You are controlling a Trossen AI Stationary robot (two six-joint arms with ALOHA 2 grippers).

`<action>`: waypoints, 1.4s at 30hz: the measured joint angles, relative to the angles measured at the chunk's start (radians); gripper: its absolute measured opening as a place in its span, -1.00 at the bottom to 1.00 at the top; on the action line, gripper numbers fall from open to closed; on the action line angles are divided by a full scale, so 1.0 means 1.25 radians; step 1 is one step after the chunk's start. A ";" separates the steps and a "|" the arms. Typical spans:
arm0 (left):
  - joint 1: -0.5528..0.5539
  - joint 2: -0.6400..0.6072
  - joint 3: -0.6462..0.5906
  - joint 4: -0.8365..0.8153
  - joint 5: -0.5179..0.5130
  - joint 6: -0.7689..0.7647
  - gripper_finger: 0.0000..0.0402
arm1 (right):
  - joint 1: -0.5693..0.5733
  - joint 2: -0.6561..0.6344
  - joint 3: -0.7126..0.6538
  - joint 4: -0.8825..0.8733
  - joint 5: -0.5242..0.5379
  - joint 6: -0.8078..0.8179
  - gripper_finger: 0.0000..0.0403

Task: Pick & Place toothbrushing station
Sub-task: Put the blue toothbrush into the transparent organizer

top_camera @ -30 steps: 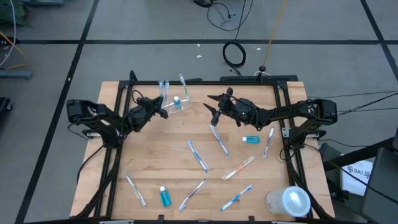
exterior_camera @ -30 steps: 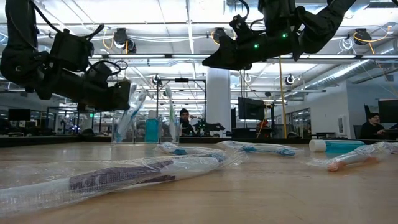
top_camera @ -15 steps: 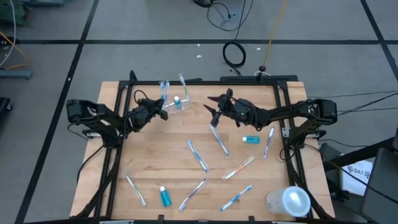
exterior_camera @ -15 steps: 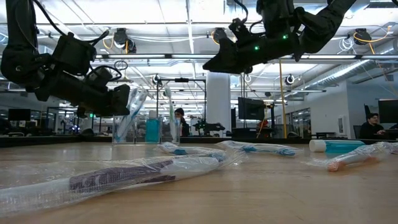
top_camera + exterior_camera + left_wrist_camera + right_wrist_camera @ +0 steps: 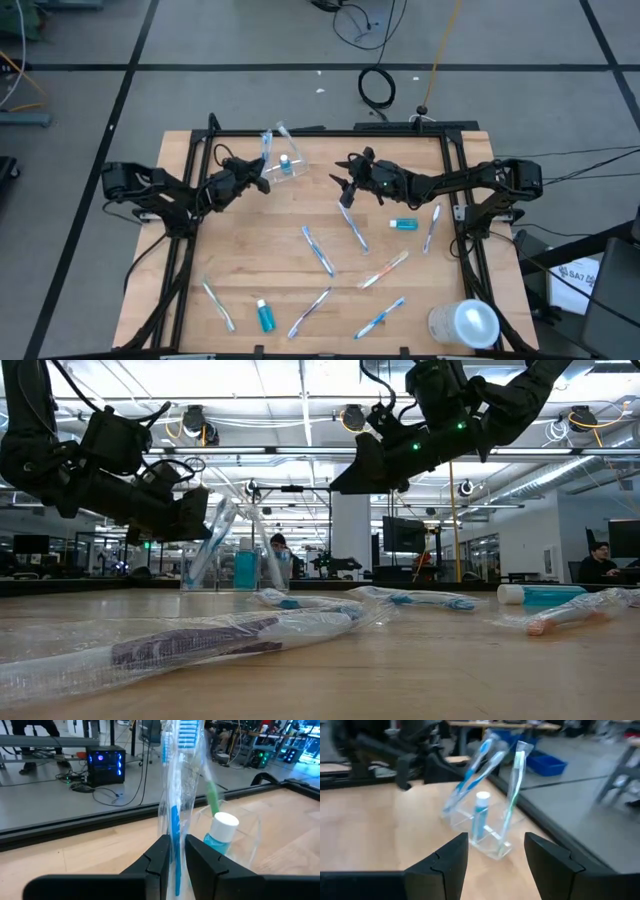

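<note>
Ten toothbrushes (image 5: 318, 250); three mouthwash bottles (image 5: 404, 224); one cup (image 5: 292, 166); one cylinder (image 5: 464, 324).

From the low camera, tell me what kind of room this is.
Probably a robotics lab or open workshop: exposed ceiling lights and ducts, a person seated at a desk in the background, and monitors beyond the wooden table.
</note>
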 joint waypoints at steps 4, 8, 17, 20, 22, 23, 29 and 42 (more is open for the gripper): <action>0.000 0.000 0.000 -0.034 0.000 -0.001 -0.54 | 0.001 0.000 0.000 -0.025 -0.094 0.023 -0.07; 0.000 -0.001 0.000 -0.041 0.000 -0.030 -0.30 | 0.003 0.000 0.000 -0.062 -0.140 0.050 -0.07; -0.005 -0.011 0.000 -0.035 0.033 -0.065 0.05 | 0.010 0.000 0.000 -0.158 -0.147 0.063 -0.07; -0.018 -0.014 0.000 -0.034 0.033 -0.075 0.08 | 0.010 0.000 0.000 -0.201 -0.146 0.104 -0.07; -0.026 -0.030 0.000 -0.034 0.034 -0.076 0.08 | 0.010 0.000 0.000 -0.228 -0.145 0.124 -0.07; -0.030 -0.038 0.000 -0.031 0.034 -0.076 0.09 | 0.010 0.000 0.000 -0.248 -0.145 0.128 -0.07; -0.059 -0.099 0.000 -0.030 0.034 -0.073 0.09 | 0.010 0.000 0.000 -0.338 -0.145 0.201 -0.07; -0.119 -0.262 0.000 -0.030 0.291 -0.022 0.09 | 0.043 0.001 -0.063 -0.356 -0.145 0.338 -0.07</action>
